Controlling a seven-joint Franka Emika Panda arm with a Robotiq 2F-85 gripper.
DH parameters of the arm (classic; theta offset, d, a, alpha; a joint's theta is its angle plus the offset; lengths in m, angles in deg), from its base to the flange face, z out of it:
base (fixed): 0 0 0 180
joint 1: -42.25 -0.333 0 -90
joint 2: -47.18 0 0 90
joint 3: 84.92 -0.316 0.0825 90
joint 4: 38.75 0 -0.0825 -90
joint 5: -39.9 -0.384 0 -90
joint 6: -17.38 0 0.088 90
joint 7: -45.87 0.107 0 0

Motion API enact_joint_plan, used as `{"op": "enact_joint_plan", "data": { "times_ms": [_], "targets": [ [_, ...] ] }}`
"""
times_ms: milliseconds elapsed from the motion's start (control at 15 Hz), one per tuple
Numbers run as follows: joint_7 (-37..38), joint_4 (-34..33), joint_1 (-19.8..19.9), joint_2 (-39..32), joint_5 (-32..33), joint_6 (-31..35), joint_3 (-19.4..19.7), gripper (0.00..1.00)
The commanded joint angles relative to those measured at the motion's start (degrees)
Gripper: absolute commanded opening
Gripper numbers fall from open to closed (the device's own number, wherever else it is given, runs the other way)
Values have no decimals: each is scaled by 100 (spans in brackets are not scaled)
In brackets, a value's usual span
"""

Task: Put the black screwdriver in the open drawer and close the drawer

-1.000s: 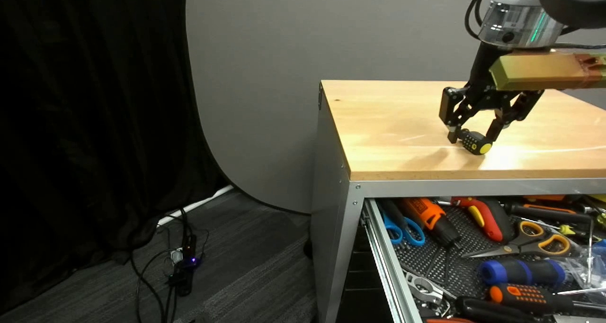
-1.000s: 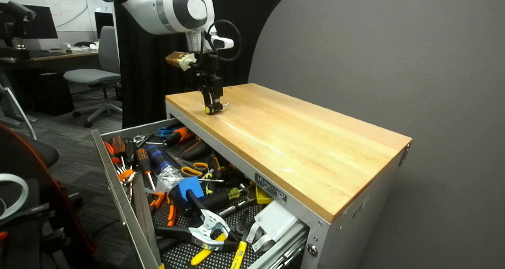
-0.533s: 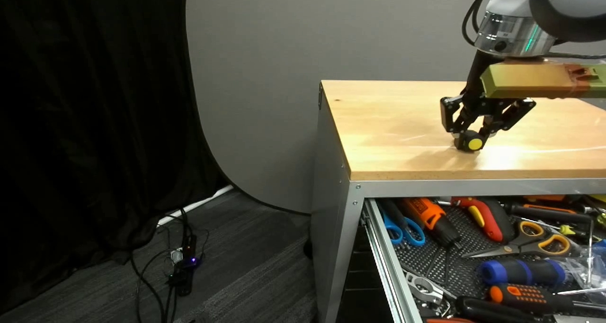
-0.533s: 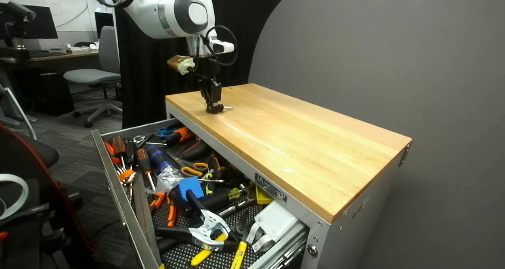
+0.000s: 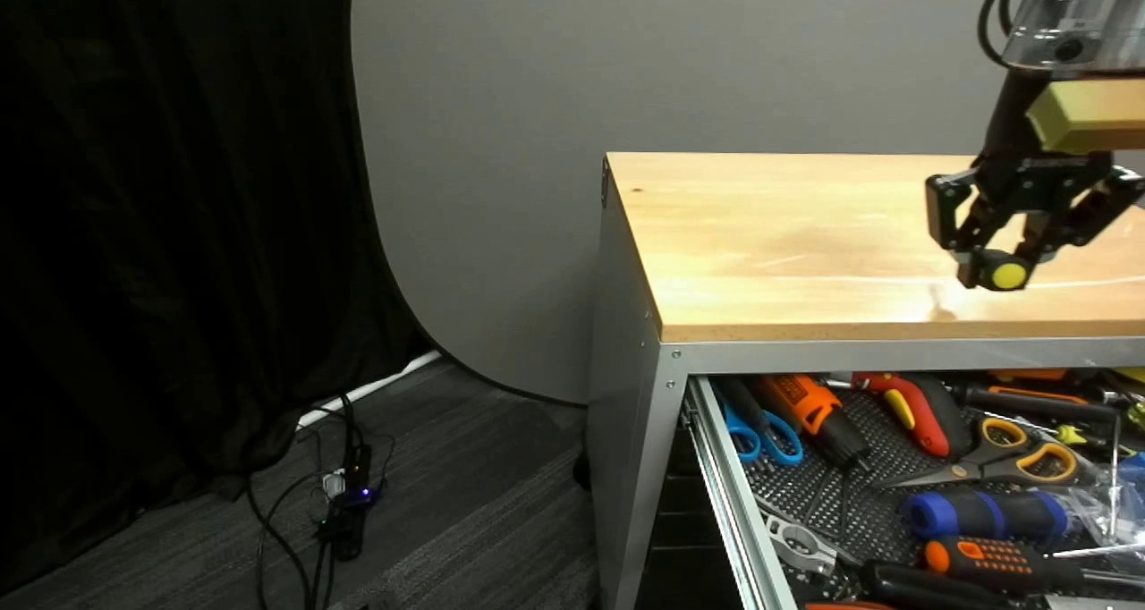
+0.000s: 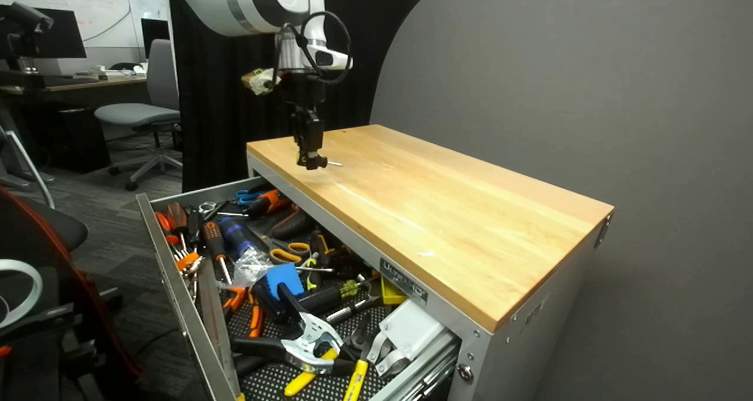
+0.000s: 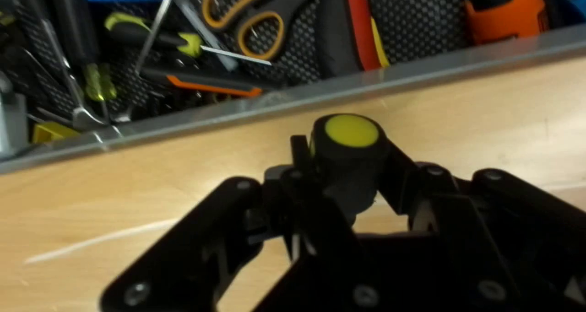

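Observation:
My gripper (image 5: 995,270) is shut on the black screwdriver (image 5: 1009,276), gripping its handle above the wooden top. The handle's yellow round end faces the drawer side; it also shows in the wrist view (image 7: 351,130). In an exterior view the short silvery shaft of the screwdriver (image 6: 335,164) sticks out beyond the gripper (image 6: 312,161), away from the drawer. The open drawer (image 6: 176,307) is pulled out below the top, with its front rail toward the room. Its side rail shows in an exterior view (image 5: 738,503), and its mesh liner in the wrist view (image 7: 421,24).
The wooden top (image 6: 423,213) overhangs the back of the drawer, with its front edge between gripper and drawer. The drawer holds many tools, including scissors (image 5: 1020,453), a blue-handled tool (image 5: 984,513) and a clamp (image 6: 315,336). A chair (image 6: 141,110) stands behind.
The gripper was open around the screwdriver on the top, then shut on its handle. It has since lifted and carried it along the top, rightward in an exterior view.

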Motion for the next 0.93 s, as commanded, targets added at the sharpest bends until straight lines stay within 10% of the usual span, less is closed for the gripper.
{"op": "enact_joint_plan", "data": {
  "times_ms": [0,333,400,867],
  "targets": [
    [-237,1175,219,1063,-375,-489,-182,12],
    [-283,2035,293,1353,-930,-33,-448,12],
    [-241,2127,283,1375,-974,54,-489,62],
    [-1370,2388,710,1472,-1376,-1334,-388,100]
  ]
}}
